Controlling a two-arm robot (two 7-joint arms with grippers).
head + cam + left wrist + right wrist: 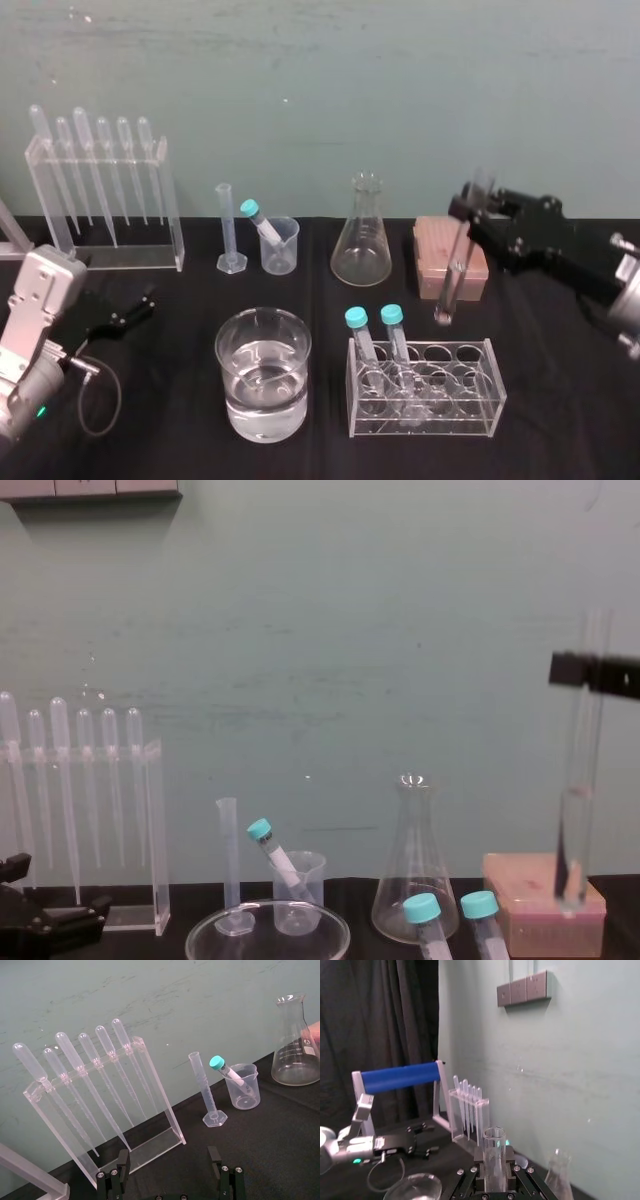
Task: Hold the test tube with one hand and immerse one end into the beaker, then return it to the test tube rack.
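The right gripper [470, 212] clamps the test tube [455, 265] near its top, upright, at one o'clock from the rack [470, 415]. The left gripper [135, 310] sits with jaws apart at nine o'clock from the beaker [263, 375].

**Our two arms: pale grey shell on one, black metal on the other**

At the head view's lower left, our left arm [35, 320] is a boxy light-grey shell with a small green light [41, 410] and a thin grey cable [100, 395] looping off it. It ends in the black left gripper [132, 310]. At right, our right gripper [470, 212] is matte black, studded with silver screws [519, 222], on a silvery wrist [628, 285].
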